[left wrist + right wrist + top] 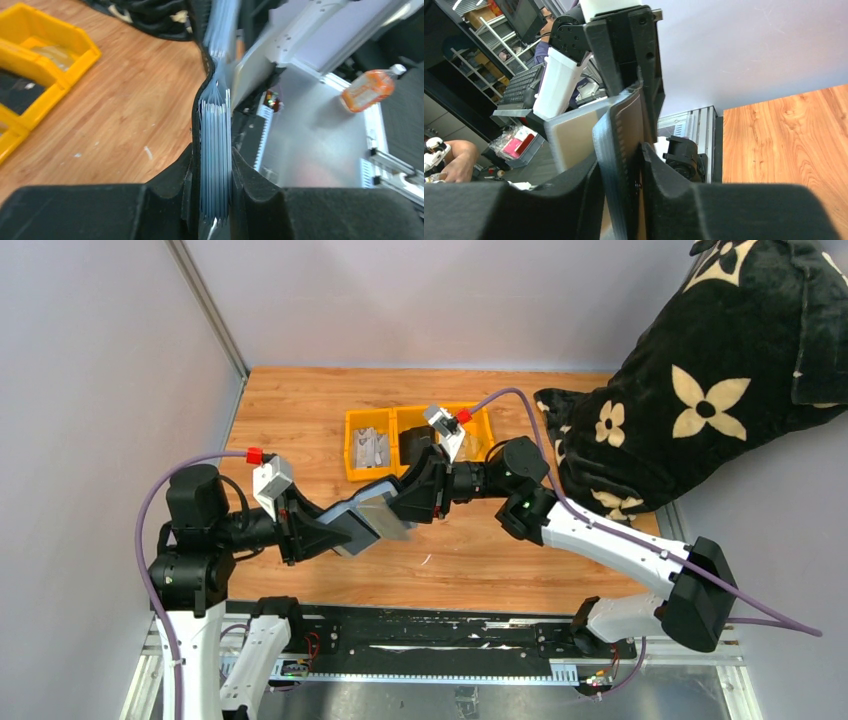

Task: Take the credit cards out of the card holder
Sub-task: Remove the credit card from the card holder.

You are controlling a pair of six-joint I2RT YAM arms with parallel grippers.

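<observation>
Credit cards — a silvery-grey stack — sit pinched tight in the left gripper, in the air above the wooden table between the arms; the right gripper is opening to release a flap of the black card holder. Risk: the holder's black wall lies against the stack at the left fingers, so pulling apart may drag the holder along or shed outer cards. No brand or writing legible on cards or holder — the orange bottle's label is blurred.
</observation>
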